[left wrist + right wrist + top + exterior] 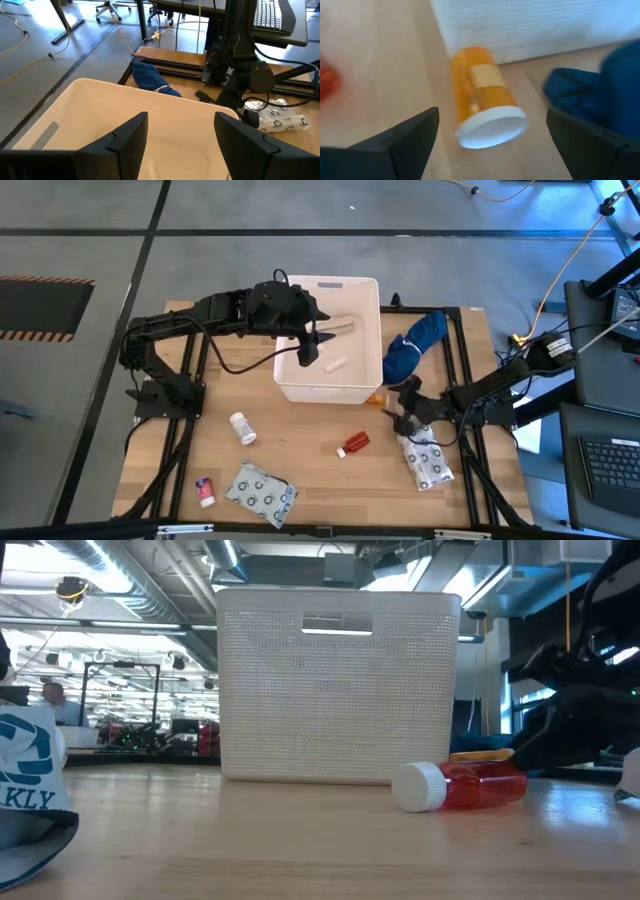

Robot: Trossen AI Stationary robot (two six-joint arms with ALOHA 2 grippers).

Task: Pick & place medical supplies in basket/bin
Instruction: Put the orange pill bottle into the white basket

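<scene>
The white tub [330, 385] stands at the table's middle far side. In it lie a beige bandage roll [340, 327] and a small white tube [333, 364]. My left gripper [308, 352] hangs open and empty over the tub's inside [180, 135]. My right gripper [398, 408] is open, low over the table by the tub's near right corner. An orange vial [485, 97] lies on its side just ahead of it, between the lines of the two fingers and untouched. On the table lie a red vial [353, 444], a white pill bottle [243, 428], two dotted packets [262, 493] [427, 463] and a small tube [205, 491].
A dark blue cloth bundle [415, 340] lies against the tub's right side, close to my right gripper and the orange vial. In the low view the red vial [460, 786] lies in front of the tub [338, 685]. Black frame rails run along the table's left and right sides.
</scene>
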